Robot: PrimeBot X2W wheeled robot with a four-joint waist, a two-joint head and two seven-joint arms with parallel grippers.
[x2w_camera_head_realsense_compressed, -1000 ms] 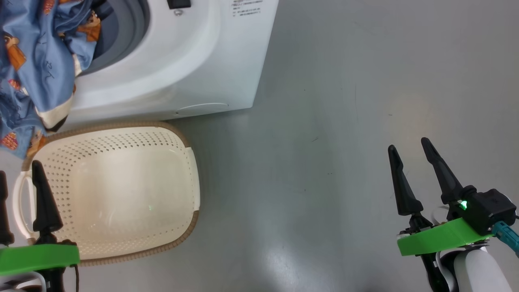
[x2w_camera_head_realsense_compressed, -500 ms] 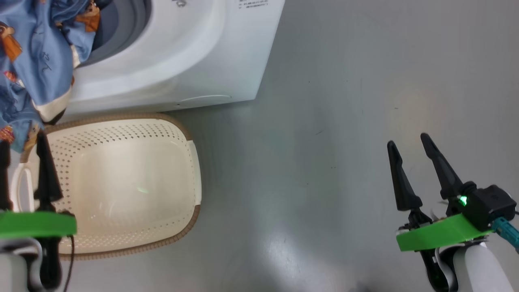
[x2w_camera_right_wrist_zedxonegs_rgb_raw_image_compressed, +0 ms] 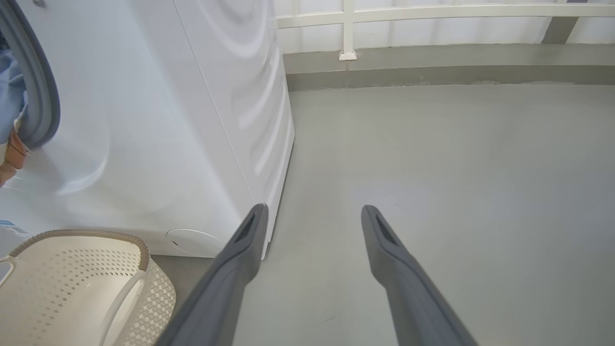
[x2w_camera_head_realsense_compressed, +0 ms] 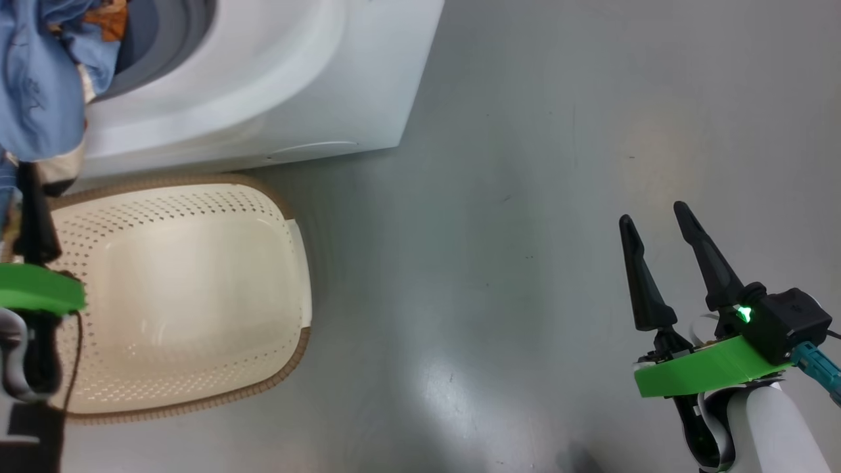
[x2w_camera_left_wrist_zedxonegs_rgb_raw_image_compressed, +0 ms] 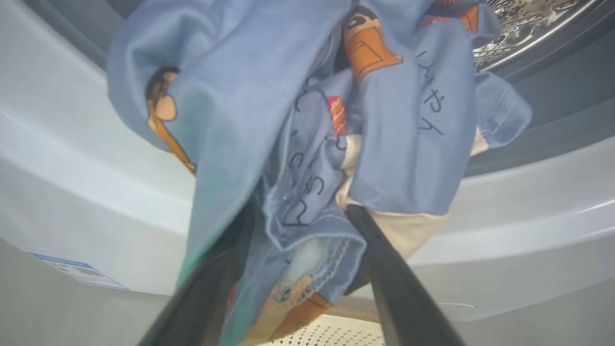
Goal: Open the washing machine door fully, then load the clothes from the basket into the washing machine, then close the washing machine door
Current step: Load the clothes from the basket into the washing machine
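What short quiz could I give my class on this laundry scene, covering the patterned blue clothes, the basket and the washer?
1. True or false: the cream-white perforated plastic basket holds garments.
2. Multiple choice: the light blue printed fabric clothes A) lie spread on the ground, B) hang out of the opening of the big white washing machine, C) sit folded on top of it.
3. Short answer: which gripper has its dark fingers among the clothes?

Key: 1 false, the basket is empty. 2 B. 3 The left gripper; the right gripper is open above the bare grey floor.
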